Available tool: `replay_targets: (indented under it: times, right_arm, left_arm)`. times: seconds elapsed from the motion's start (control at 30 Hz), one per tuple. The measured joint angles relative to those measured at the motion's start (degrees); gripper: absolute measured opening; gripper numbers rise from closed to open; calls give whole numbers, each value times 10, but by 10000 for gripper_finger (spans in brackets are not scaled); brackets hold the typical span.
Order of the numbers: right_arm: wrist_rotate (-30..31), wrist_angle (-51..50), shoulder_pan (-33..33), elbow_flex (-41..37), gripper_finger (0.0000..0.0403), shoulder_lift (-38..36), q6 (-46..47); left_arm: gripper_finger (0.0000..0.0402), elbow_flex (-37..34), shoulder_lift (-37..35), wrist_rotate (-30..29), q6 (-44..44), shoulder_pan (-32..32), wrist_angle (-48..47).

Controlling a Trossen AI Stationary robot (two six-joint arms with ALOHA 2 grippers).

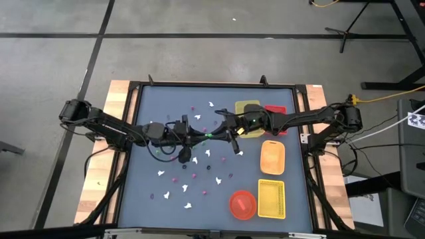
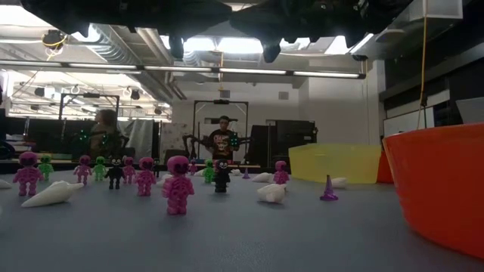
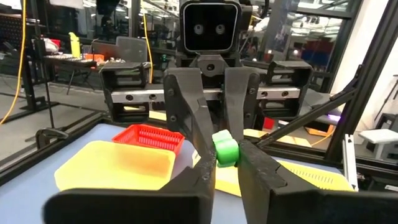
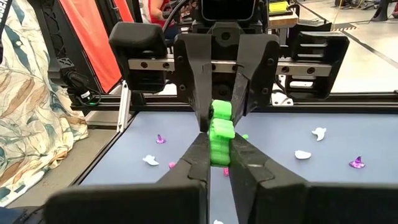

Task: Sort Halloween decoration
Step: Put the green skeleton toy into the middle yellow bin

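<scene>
A small green figure (image 4: 221, 132) of the Halloween decoration hangs in mid-air over the table's middle (image 1: 208, 135). My left gripper (image 3: 227, 163) comes at it from the table's left and my right gripper (image 4: 221, 155) from the right. Both are shut on it, tip to tip. Other decoration pieces, white ghosts (image 2: 51, 195), pink figures (image 2: 178, 183) and dark ones (image 2: 221, 175), stand or lie scattered on the blue table top (image 1: 159, 192). My left gripper pinches one end of the green figure between its two fingertips, coming level from the table's left. The figure is lifted clear of the table. My right gripper pinches the figure's other end (image 4: 217, 149) between its two fingertips, coming almost level from the table's right. The figure lies about level between the two grippers.
A yellow tray (image 1: 247, 109) and a red tray (image 1: 275, 111) sit at the far right, an orange tray (image 1: 272, 157) at mid right. A yellow basket (image 1: 271, 198) and a round red-orange bowl (image 1: 243, 204) sit near right. A black frame (image 1: 136, 93) rims the table.
</scene>
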Motion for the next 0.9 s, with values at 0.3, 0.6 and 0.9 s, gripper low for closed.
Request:
replay_targets:
  times: [0.3, 0.6, 0.9]
  right_arm:
    - [-1, -78, 0, 0, 38, -24, -2]
    - [-2, -361, 0, 0, 40, -112, -21]
    - [-2, -705, 0, 0, 41, -156, -10]
  left_arm:
    - [120, 0, 0, -4, 0, 0, -2]
    - [142, 0, 0, -4, 0, 0, -3]
    - [142, 0, 0, -3, 0, 0, -3]
